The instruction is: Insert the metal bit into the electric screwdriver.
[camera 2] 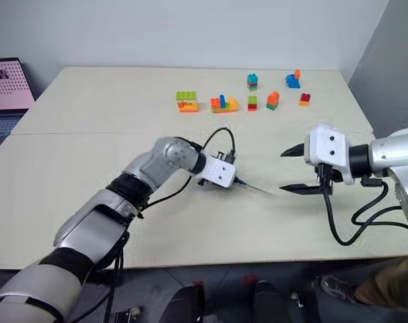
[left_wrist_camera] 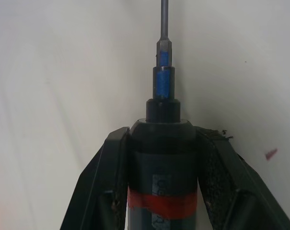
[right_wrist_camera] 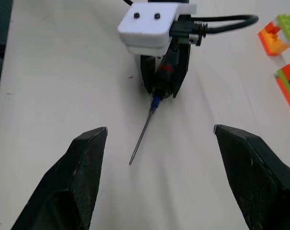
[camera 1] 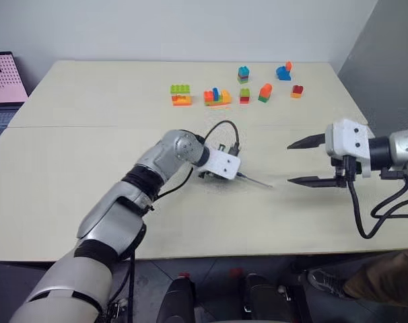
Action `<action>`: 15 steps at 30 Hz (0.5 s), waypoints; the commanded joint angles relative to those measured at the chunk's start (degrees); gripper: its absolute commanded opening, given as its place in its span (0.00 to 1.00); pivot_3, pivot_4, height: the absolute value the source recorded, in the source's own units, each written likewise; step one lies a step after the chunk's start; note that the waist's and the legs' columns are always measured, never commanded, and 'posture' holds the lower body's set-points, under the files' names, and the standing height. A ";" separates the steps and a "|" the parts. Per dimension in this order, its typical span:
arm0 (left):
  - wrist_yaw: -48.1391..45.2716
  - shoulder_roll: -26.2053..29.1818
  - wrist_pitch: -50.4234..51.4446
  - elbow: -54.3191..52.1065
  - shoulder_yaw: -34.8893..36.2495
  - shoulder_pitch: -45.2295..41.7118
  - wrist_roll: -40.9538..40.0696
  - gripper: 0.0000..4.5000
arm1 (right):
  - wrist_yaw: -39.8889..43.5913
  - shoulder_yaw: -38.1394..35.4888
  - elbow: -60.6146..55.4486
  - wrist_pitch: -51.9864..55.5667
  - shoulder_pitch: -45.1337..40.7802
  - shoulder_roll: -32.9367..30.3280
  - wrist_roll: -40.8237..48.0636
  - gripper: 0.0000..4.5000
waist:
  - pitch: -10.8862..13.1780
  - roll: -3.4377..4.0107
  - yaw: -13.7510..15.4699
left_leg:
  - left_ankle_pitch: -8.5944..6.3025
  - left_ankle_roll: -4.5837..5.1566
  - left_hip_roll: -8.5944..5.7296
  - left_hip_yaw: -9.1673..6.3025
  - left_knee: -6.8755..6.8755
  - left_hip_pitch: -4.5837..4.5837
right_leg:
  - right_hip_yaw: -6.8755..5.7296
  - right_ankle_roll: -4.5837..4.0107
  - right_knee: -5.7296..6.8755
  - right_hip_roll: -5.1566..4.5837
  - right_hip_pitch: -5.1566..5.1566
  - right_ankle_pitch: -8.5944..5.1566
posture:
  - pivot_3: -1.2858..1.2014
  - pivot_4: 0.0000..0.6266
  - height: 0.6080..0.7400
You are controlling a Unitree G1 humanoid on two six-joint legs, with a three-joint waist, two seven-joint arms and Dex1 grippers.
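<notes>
Because it spreads pale, matte and flat beneath everything, the table (camera 1: pixel 69 202) is the largest thing here, a smooth beige top with a seam across it and a scatter of bright plastic toy bricks (camera 1: pixel 217 97) toward twelve o'clock from the arms. At the centre of the top, the left gripper (left_wrist_camera: pixel 163 158) has its jaws clamped on the electric screwdriver (left_wrist_camera: pixel 162 191), a slim black cylinder, hard and smooth, ringed by a red band; it looks light and rigid, likely a little slippery, so the barrel just behind the nose is the sensible place to hold it, as it is held now. Over at three o'clock from it, well apart, the right gripper (right_wrist_camera: pixel 159 167) hangs with its jaws wide apart and nothing between them, the inner pads rough and dark. Smallest is the metal bit (right_wrist_camera: pixel 141 139), a needle-thin grey rod already seated in the screwdriver's nose, with a blue-marked hexagonal shank at its base, its free tip slanting down toward the table. It reads as stiff but easily bent or flicked, best pinched near the shank rather than the point.
</notes>
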 commanded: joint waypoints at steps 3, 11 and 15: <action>-0.56 -1.84 -3.37 2.71 -0.26 -0.04 1.47 0.44 | -1.20 -2.93 -2.35 0.64 0.98 -2.00 0.43 0.83 | -0.01 0.01 0.06 | 0.00 0.00 0.00 -0.01 0.00 0.05 | -0.02 0.00 0.02 -0.01 0.06 0.00 | 0.52 0.24 1.00; -6.66 -1.53 2.93 -2.94 6.06 0.35 -4.98 0.83 | -1.84 -2.02 -1.12 0.38 0.15 -1.57 0.45 0.83 | -0.01 0.01 -0.02 | 0.00 0.00 0.00 0.00 0.04 0.06 | -0.03 0.05 0.03 -0.02 0.09 0.03 | 0.52 0.24 1.00; -7.84 1.37 10.54 -10.06 11.75 1.92 -9.89 0.99 | -2.22 -2.12 -0.62 0.51 -0.21 -1.33 0.55 0.83 | 0.01 0.01 -0.19 | 0.01 -0.01 0.00 -0.01 0.04 0.04 | -0.03 0.04 0.05 -0.02 0.06 0.04 | 0.52 0.24 1.00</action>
